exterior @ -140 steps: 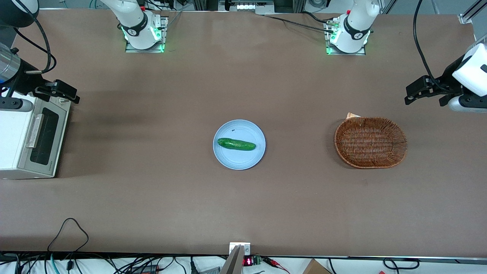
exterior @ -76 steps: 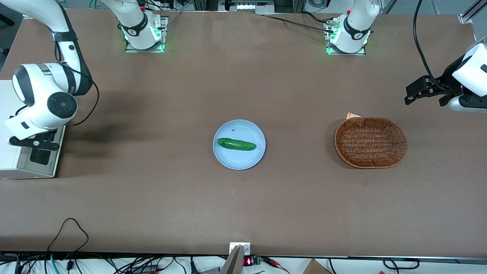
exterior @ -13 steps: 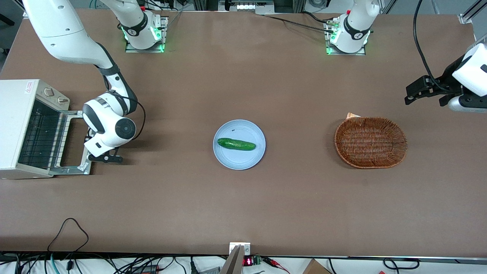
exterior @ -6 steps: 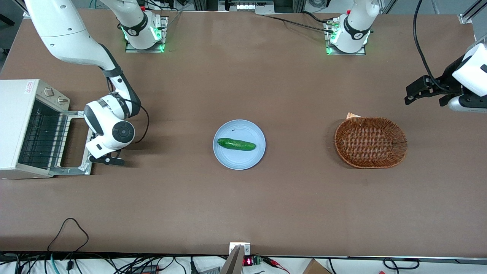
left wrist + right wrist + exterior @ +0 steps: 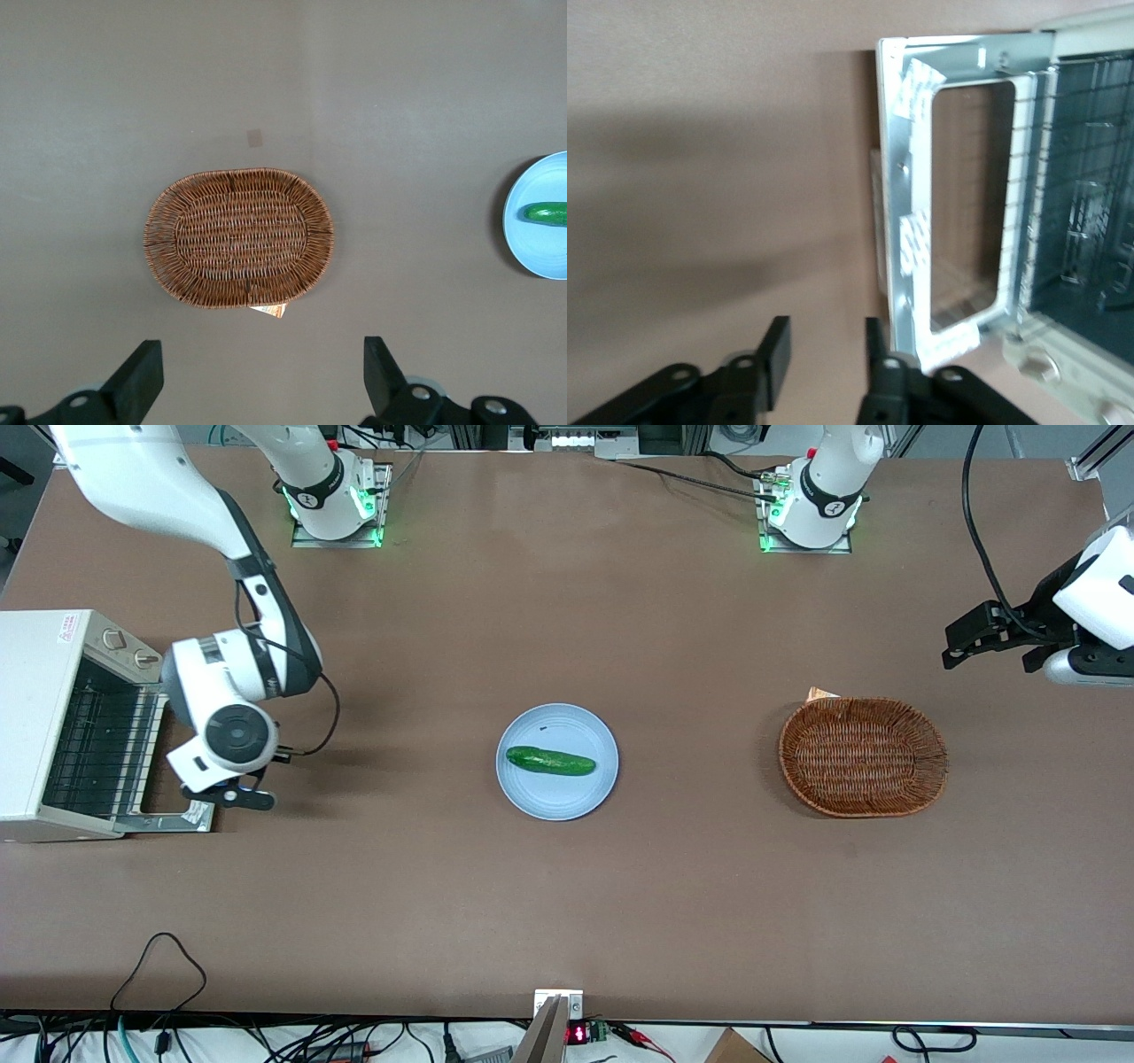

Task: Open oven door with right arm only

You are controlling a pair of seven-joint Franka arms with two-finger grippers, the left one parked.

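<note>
Brown tabletop holds a white toaster oven (image 5: 53, 722), its oven door (image 5: 917, 212) folded flat open; the gripper (image 5: 826, 354) hovers above the door's handle edge, fingers parted, holding nothing.

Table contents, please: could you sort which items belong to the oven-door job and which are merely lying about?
Job:
- oven door, folded down flat and open
- toaster oven
- gripper, open, above the table beside the door's edge

Lying about:
- cucumber on the blue plate
- wicker basket

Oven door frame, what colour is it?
Silver-grey metal oven door frame, clearest in the right wrist view; claw nearby.
</note>
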